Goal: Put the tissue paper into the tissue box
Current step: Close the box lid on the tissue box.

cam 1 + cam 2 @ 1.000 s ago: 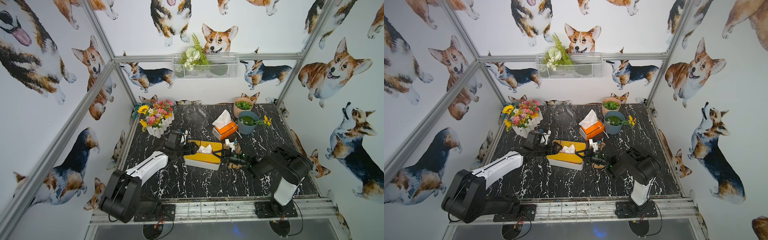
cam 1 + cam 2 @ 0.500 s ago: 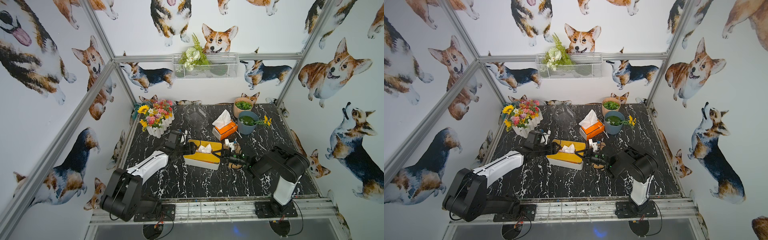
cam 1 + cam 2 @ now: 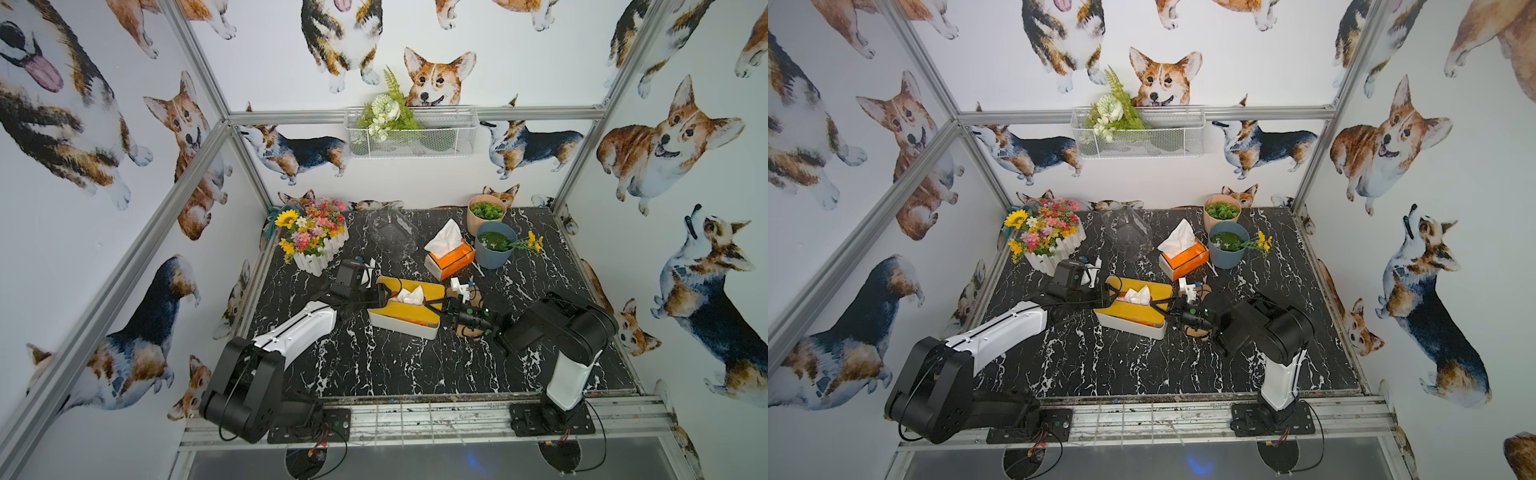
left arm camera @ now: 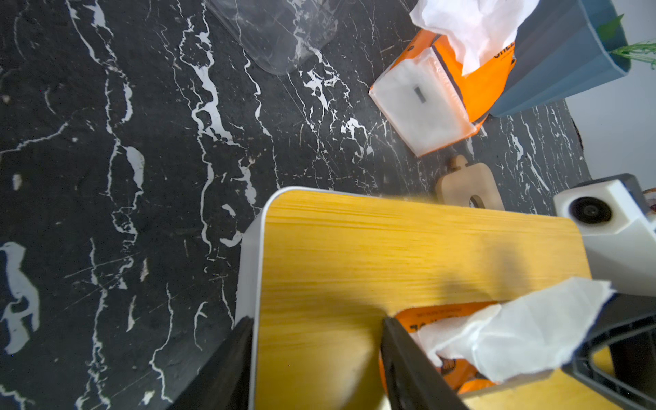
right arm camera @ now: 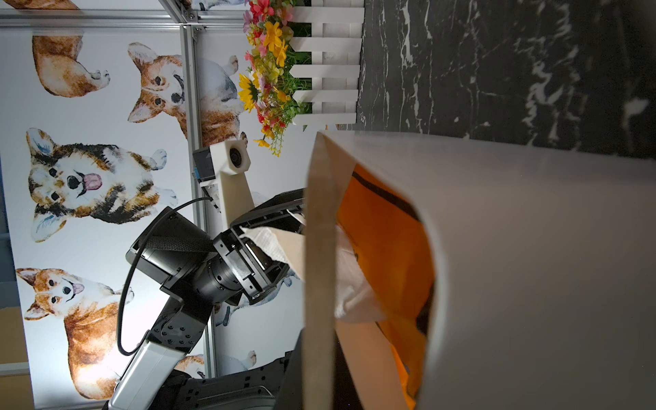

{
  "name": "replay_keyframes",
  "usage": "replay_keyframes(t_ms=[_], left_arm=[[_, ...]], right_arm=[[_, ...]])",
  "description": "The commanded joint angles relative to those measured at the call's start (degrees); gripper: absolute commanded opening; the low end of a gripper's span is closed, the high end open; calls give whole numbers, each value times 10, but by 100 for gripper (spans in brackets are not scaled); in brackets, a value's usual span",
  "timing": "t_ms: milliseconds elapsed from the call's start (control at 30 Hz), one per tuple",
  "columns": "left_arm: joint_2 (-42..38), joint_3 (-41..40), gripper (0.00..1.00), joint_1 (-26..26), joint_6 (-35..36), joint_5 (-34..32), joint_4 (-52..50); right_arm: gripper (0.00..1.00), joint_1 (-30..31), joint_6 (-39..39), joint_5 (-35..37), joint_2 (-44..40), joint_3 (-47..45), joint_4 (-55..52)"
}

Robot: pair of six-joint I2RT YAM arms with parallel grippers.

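Left claw [image 4: 316, 321] astride tissue box lid [image 4: 390, 248], pack [image 4: 433, 316] lettering illegible

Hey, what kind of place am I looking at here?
Probably a staged robot test booth, not a home: an aluminium frame with corgi-print walls, the left arm and right arm bolted to a front rail, flowers on a marble-look table.
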Motion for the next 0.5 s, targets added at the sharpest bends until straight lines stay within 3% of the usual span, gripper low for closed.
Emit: replay_keyframes(t_ms=[0, 100, 467], left_arm=[[-1, -2, 52, -5, -24, 27, -18], [-5, -28, 49, -7, -32, 17, -14], [-17, -62, 38, -11, -61, 5, 12]], right_arm=[[0, 6, -23, -11, -5, 5, -36], [1, 7, -34, -9, -15, 7, -58], [25, 7, -70, -9, -55, 17, -131]])
